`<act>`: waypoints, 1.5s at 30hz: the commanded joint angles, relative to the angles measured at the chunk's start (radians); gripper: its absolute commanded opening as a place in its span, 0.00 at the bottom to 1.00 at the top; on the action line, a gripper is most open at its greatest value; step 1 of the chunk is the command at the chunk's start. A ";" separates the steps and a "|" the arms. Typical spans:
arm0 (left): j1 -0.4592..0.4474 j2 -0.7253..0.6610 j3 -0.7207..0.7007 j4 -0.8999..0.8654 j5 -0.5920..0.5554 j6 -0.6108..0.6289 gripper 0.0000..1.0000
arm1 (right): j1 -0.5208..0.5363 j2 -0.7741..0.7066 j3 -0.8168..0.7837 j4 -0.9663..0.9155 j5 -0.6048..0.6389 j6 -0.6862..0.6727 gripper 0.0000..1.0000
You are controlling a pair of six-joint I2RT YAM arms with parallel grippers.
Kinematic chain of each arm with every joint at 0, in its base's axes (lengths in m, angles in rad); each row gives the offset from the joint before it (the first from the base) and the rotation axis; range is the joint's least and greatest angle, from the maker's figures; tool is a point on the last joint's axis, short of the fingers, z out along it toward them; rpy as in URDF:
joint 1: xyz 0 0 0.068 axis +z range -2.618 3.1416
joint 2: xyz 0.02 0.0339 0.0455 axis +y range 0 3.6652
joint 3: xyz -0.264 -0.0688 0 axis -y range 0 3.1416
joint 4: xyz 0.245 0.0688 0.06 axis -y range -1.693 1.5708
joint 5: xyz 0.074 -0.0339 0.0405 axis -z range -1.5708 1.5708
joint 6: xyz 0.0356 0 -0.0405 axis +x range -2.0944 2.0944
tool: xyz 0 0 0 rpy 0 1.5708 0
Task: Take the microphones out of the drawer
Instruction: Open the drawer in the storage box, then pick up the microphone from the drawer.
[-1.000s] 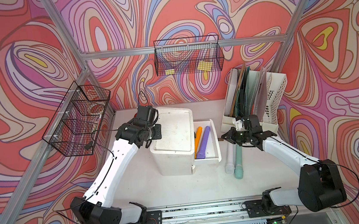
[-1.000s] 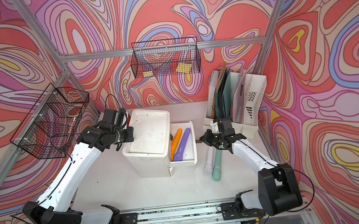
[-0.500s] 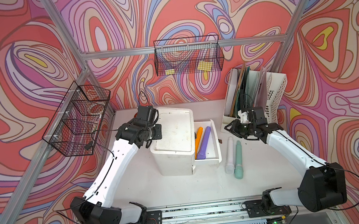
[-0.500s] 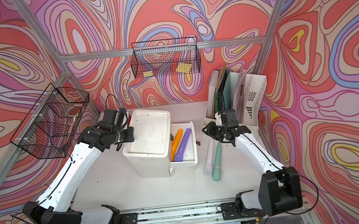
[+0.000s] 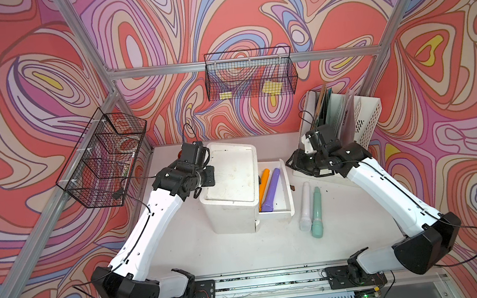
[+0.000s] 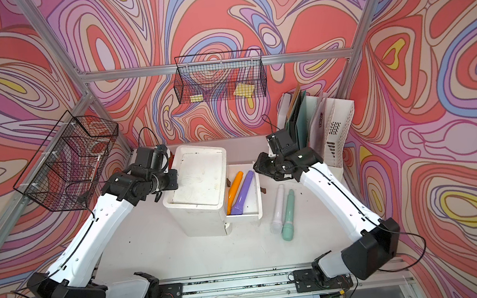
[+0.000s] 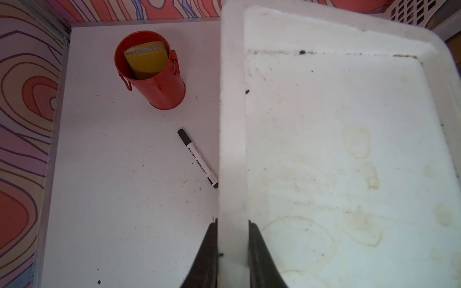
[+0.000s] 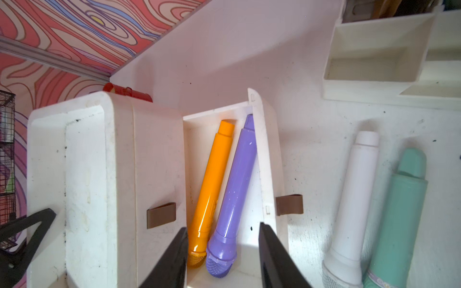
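**Pulled back from the table, jaws empty**

Since a second ago the right gripper (image 8: 222,224) has drawn back from the drawer's handle and stands half-spread, holding nothing. The mint microphone lies against the white microphone (image 5: 306,206) on the table (image 5: 211,253), just beside the open drawer (image 5: 289,189). The drawer holds the orange microphone (image 5: 263,187) and the purple microphone (image 5: 271,189). The left gripper (image 7: 233,222) pinches the drawer unit (image 5: 230,174) by its raised rim. Farther back are a marker (image 7: 198,158) and a red cup (image 7: 159,84), which the left arm mostly hides in both top views. A file rack (image 5: 369,122) stands against the swirled wall.
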 commanded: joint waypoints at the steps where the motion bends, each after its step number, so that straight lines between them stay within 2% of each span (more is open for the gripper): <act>1: -0.002 -0.002 -0.039 -0.074 0.043 0.002 0.00 | 0.072 0.045 0.042 -0.109 0.097 0.067 0.46; 6: -0.002 0.000 -0.042 -0.064 0.048 0.005 0.00 | 0.175 0.105 0.059 -0.114 0.140 0.146 0.45; 12: -0.003 -0.003 -0.045 -0.059 0.048 0.012 0.00 | 0.216 0.126 0.007 -0.058 0.179 0.222 0.45; 22: -0.002 -0.009 -0.053 -0.053 0.046 0.019 0.00 | 0.219 0.206 -0.044 0.048 0.127 0.251 0.45; 45: -0.002 -0.006 -0.049 -0.058 0.046 0.016 0.00 | 0.233 0.389 -0.096 0.130 0.159 0.266 0.44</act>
